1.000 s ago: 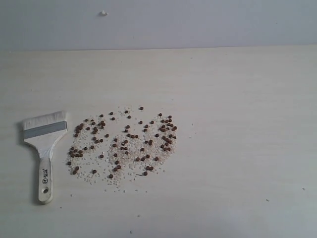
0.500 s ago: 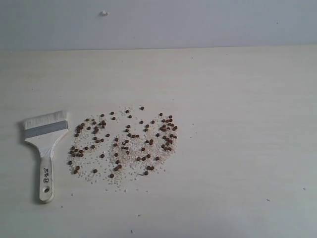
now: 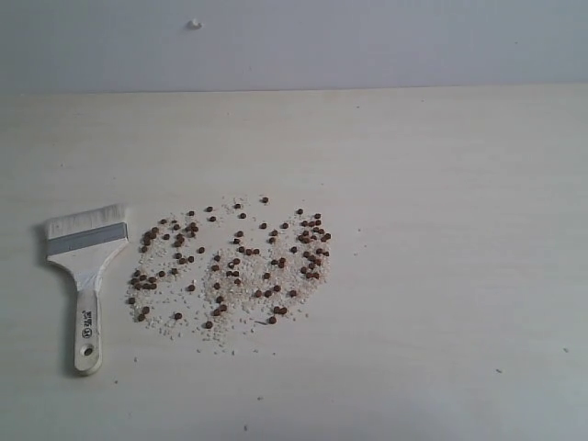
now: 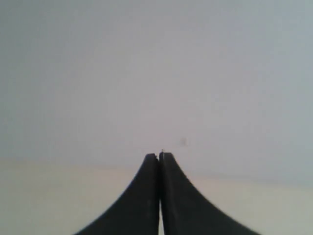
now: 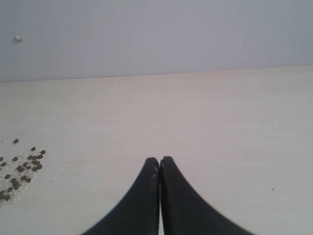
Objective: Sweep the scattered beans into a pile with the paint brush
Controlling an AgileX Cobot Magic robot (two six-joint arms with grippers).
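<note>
Beans lie scattered, partly cut off in right wrist view

Quantity: one brush. Several dozen beans, too many for an exact count. Uncountable grit crumbs. One counter.

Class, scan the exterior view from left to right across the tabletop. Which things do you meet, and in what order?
paint brush → scattered beans → bare table
</note>
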